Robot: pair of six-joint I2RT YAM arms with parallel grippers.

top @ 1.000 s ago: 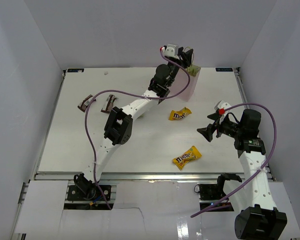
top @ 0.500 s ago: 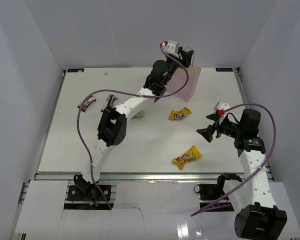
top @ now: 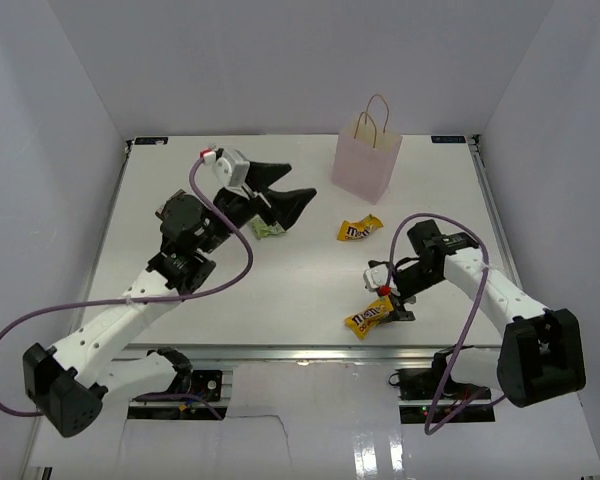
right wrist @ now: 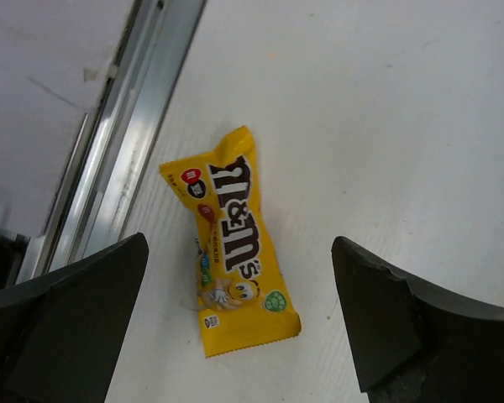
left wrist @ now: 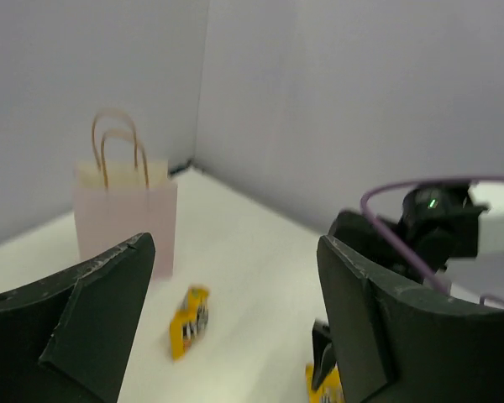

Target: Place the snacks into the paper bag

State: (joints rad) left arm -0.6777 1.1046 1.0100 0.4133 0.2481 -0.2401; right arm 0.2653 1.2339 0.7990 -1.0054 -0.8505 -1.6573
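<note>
The step in hand seems to be picking up a snack. The right gripper (top: 393, 302) hangs wide open and empty over a yellow candy packet (right wrist: 235, 243) at the lower middle of the top view. Next it probably must descend and close on the packet. The left gripper (top: 300, 182), also wide open and empty, hovers above a green pouch (top: 268, 229). The pink paper bag (top: 363, 165) stands upright at the upper middle of the white desk (top: 440, 200), with plain pale walls (top: 280, 60) around it.

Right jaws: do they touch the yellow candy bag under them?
Apart. The right wrist view shows bare table between the yellow candy bag and each open jaw.
</note>
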